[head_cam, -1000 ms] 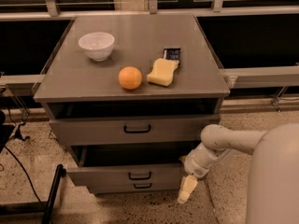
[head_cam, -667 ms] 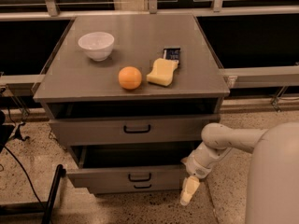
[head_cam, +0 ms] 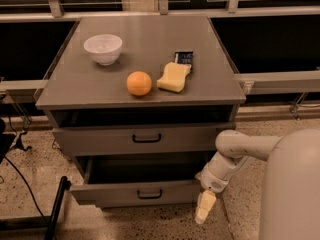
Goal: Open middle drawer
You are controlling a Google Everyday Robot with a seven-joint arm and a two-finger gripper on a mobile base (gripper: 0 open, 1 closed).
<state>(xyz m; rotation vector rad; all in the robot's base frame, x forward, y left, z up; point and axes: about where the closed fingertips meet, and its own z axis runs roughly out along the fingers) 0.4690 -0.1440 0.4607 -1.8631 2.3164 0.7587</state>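
End effector (head_cam: pixel 205 207) beside middle drawer (head_cam: pixel 115 194), whose wide front faces camera.

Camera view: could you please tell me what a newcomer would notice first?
The middle drawer stands pulled well out, low on the grey cabinet, with the gripper hanging by its right front corner. On its top sit a white bowl, an orange and a yellow sponge.

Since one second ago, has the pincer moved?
Yes, slightly: the pincer sits lower in view, farther below the cabinet top, by the right end of the middle drawer.
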